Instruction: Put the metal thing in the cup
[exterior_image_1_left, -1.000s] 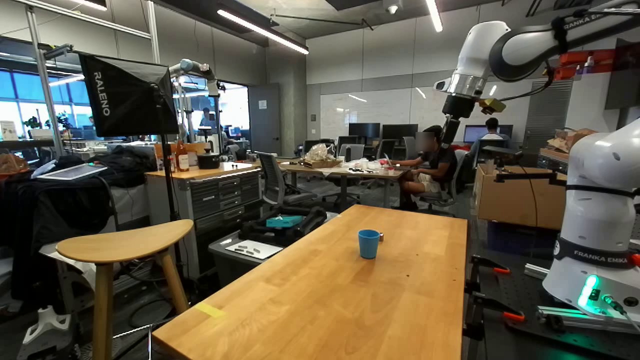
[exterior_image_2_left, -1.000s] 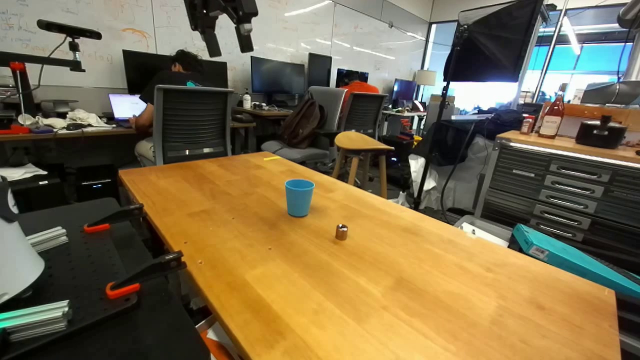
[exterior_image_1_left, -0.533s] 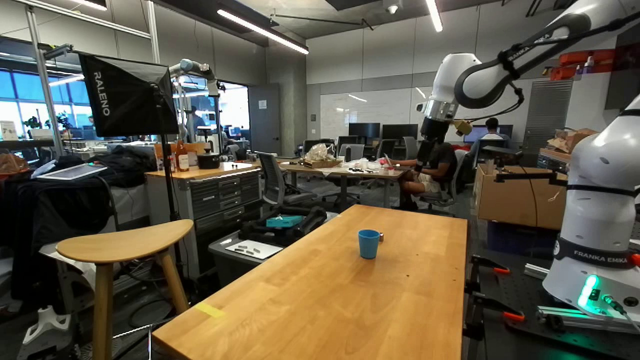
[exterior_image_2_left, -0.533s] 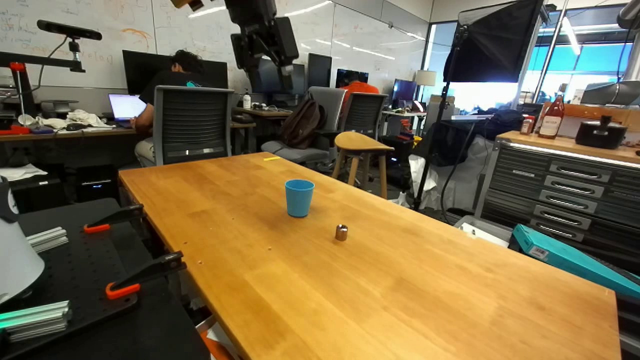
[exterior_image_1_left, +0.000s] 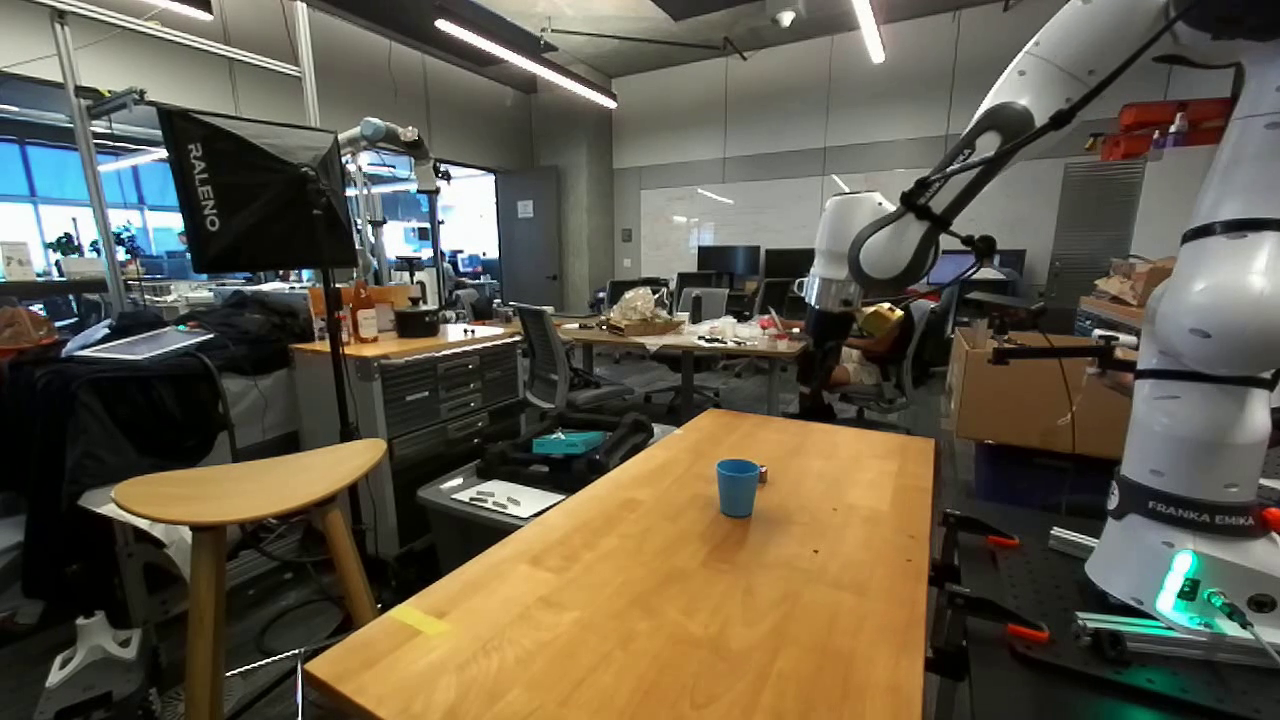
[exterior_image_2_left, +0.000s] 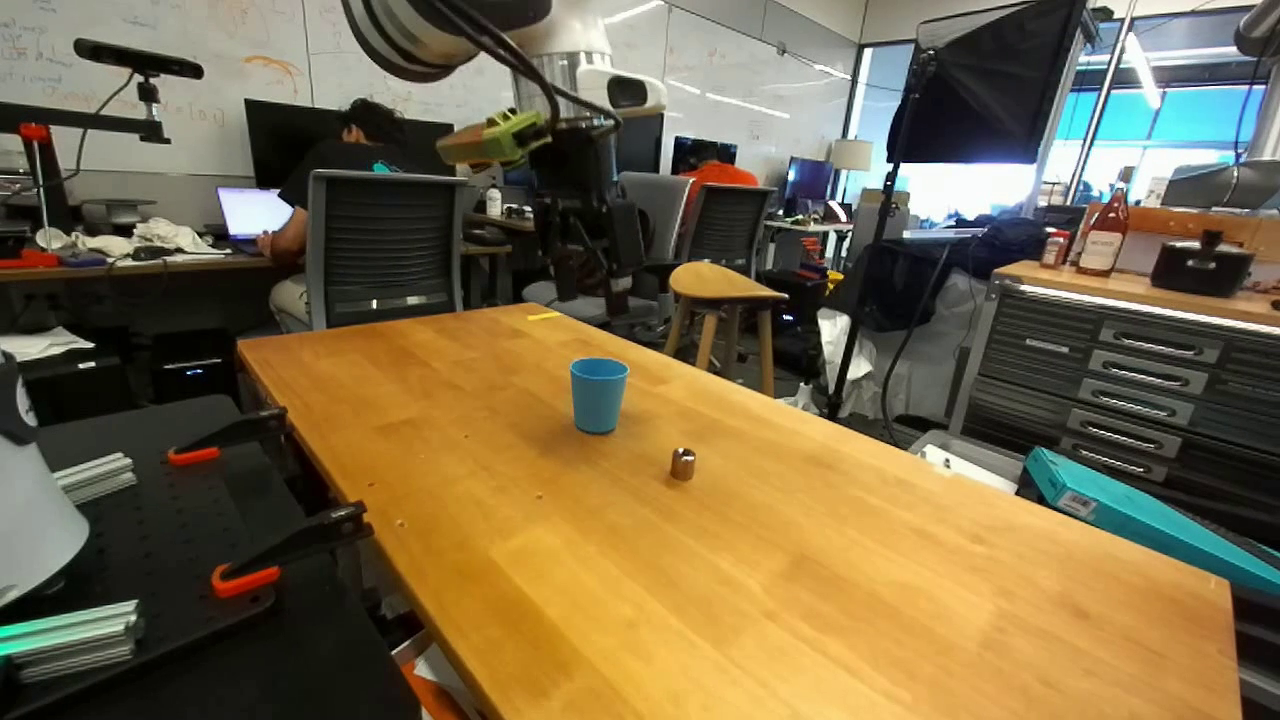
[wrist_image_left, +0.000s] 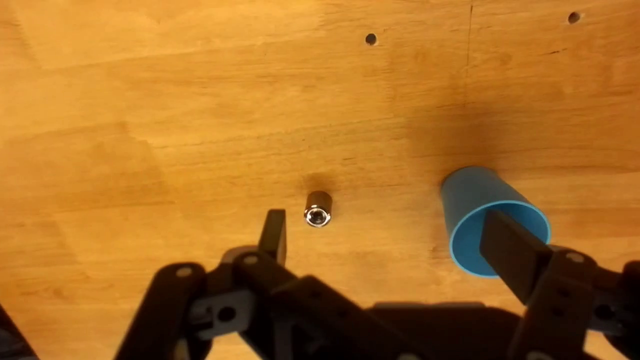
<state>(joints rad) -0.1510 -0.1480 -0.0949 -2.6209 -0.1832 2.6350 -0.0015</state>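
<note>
Currently hanging high over the wooden table (exterior_image_2_left: 820, 600), with the gripper (wrist_image_left: 384, 220) pointed down and its two fingers (wrist_image_left: 512, 255) spread wide apart. Can see past the fingertips, in the wrist view, to the metal thing (wrist_image_left: 318, 209): small, shiny, cylindrical, with a round opening on top. Stands upright on the table, well below the gripper, within the span between the fingers and nearer the finger at the left of the wrist view. Sits clear of both fingers and apart from the cup (wrist_image_left: 467, 192).

For the cup, look lower than the finger at the right of the wrist view: blue, upright on the table, open side up. Overlaps that finger in the wrist view, with part of the inside hidden behind it, yet shows well apart from the gripper in both exterior views.

Farther ahead of the fingertips, can make out two dark round holes (wrist_image_left: 371, 39) in the table. Just above the gripper, carries a yellow-green block (exterior_image_2_left: 495, 140); higher up, joins the white arm (exterior_image_1_left: 1050, 75). Beyond the gripper in an exterior view, can also find a wooden stool (exterior_image_2_left: 725, 282), off to the right of the fingers, and a black softbox (exterior_image_2_left: 985, 90), higher in that view and farther to the same side.
</note>
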